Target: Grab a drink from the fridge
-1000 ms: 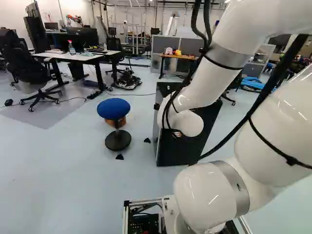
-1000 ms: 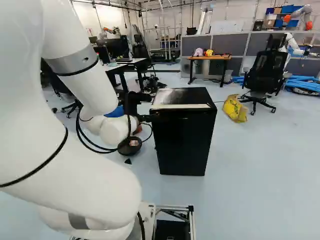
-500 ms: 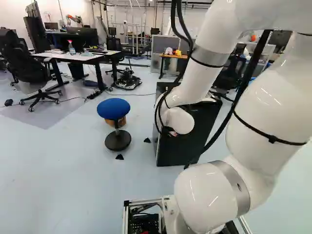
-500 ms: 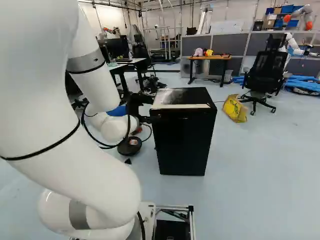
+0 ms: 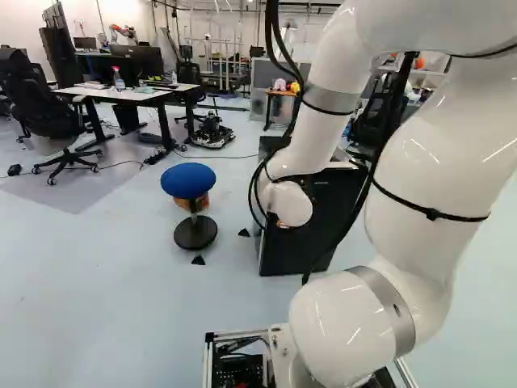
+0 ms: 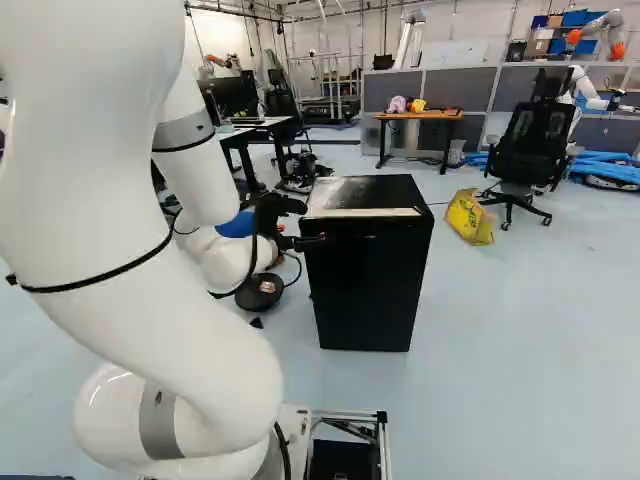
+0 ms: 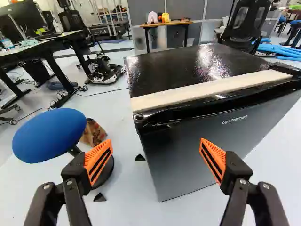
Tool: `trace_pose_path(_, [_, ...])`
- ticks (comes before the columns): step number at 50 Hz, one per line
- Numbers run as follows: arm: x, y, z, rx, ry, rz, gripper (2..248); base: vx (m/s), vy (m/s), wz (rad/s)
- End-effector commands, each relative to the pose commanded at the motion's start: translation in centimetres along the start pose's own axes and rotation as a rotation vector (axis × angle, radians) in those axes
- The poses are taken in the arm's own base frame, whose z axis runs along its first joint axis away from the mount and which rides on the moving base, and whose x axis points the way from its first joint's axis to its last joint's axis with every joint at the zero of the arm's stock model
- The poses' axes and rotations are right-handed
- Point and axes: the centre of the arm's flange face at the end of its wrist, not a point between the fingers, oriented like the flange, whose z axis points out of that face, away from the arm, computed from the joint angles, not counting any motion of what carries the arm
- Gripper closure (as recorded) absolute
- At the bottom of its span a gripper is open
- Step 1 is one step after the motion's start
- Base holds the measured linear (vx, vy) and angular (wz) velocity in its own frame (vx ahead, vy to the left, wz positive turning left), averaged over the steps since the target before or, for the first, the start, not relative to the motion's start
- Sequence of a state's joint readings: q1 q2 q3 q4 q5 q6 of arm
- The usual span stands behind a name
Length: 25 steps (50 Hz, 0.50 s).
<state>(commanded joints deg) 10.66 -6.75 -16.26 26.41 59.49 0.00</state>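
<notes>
- Well ahead of the gripper [image 6: 312,222] and out past one finger, a long table [image 5: 105,91] is seen, with a spray bottle [image 5: 119,79] placed on it.
- Just outside the same finger, the round blue seat of a stool [image 7: 49,134] is seen; a brown box [image 7: 94,133] is partly hidden behind it.
- Further ahead of this finger, a low wheeled machine [image 7: 101,70] is placed on the floor.
- The gripper is opened wide. Its orange pads [image 7: 100,160] are faced to each other, well apart, and nothing is held between them.
- Ahead of the gripper, and across the line of the other finger, the fridge [image 7: 188,155] is stood upright, with its door closed. A pale strip [image 7: 211,89] is laid along the front of its top. Whether the fridge is touched by the gripper cannot be told.
- Far ahead, beyond the fridge, a pink toy [image 7: 153,17] and a yellow toy [image 7: 165,17] are placed on a small table [image 7: 181,22].
- Past the fridge, out beyond the other finger, a black office chair [image 7: 247,21] is seen.
</notes>
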Motion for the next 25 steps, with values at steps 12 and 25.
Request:
trace_pose_path(12, [-0.7, -0.6, 0.5, -0.017, 0.018, -0.004, 3, 0.000, 0.000, 0.000])
trace_pose_path(25, [-1.5, -1.5, 1.2, -0.035, 0.041, -0.010, 3, 0.000, 0.000, 0.000])
